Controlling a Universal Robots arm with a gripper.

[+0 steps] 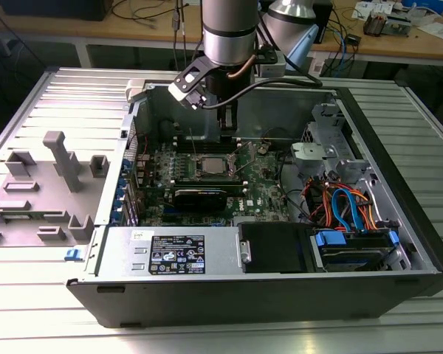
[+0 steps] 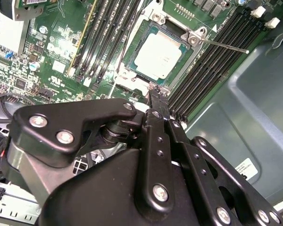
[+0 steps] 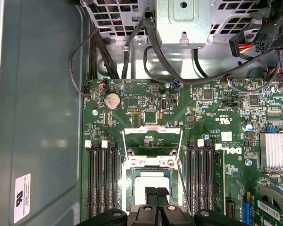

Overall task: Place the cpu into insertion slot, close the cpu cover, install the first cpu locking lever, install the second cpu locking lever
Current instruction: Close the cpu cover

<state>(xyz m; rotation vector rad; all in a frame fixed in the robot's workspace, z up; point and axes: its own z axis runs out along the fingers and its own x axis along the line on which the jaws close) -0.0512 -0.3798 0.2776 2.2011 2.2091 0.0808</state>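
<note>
The gripper (image 3: 156,192) hangs low over the green motherboard (image 3: 203,108). Its black fingers (image 3: 151,194) are pressed together with nothing between them, their tips over one edge of the cpu (image 2: 158,54). The cpu, a flat square with a pale silver top, lies seated in the insertion slot (image 2: 194,36). Beyond it in the first wrist view, the cpu cover (image 3: 153,128), a thin silvery windowed frame, stands swung open.
</note>
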